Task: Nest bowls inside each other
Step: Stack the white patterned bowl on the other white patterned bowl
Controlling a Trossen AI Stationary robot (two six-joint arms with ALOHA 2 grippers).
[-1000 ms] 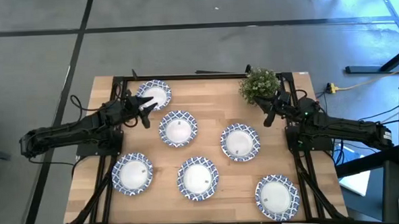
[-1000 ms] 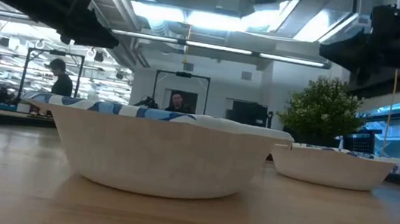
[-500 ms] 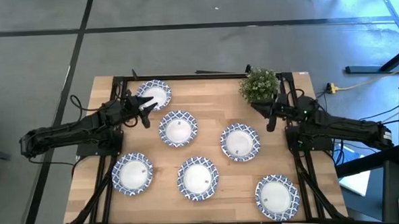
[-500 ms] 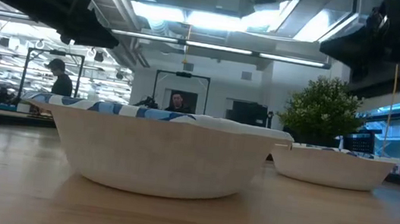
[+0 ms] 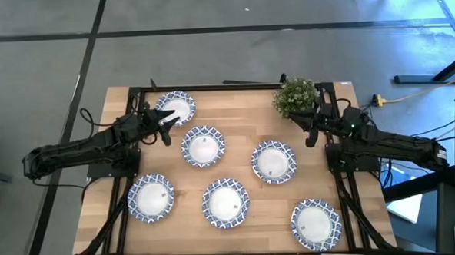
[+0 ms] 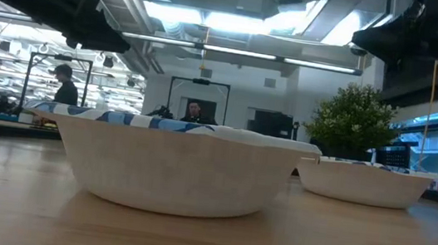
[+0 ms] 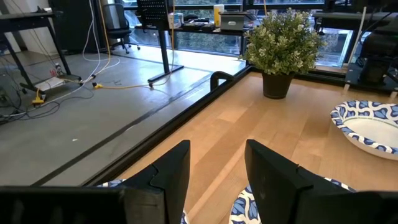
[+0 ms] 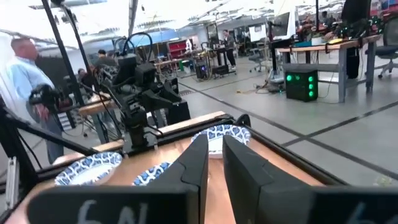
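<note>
Six bowls, white inside with blue-and-white rims, rest on their bases, apart from each other, on the wooden table: far left, centre left, centre right, near left, near centre, near right. My left gripper hovers open and empty between the far-left and centre-left bowls; its fingers stand apart in the left wrist view. My right gripper hovers empty between the potted plant and the centre-right bowl, its fingers nearly together.
A small potted plant stands at the table's far right corner, close to my right gripper. Dark frame bars run along the table's edges. People stand in the room beyond the table.
My right arm has risen a little and drawn slightly toward the table's right edge near the plant. My left arm and the bowls have kept still.
</note>
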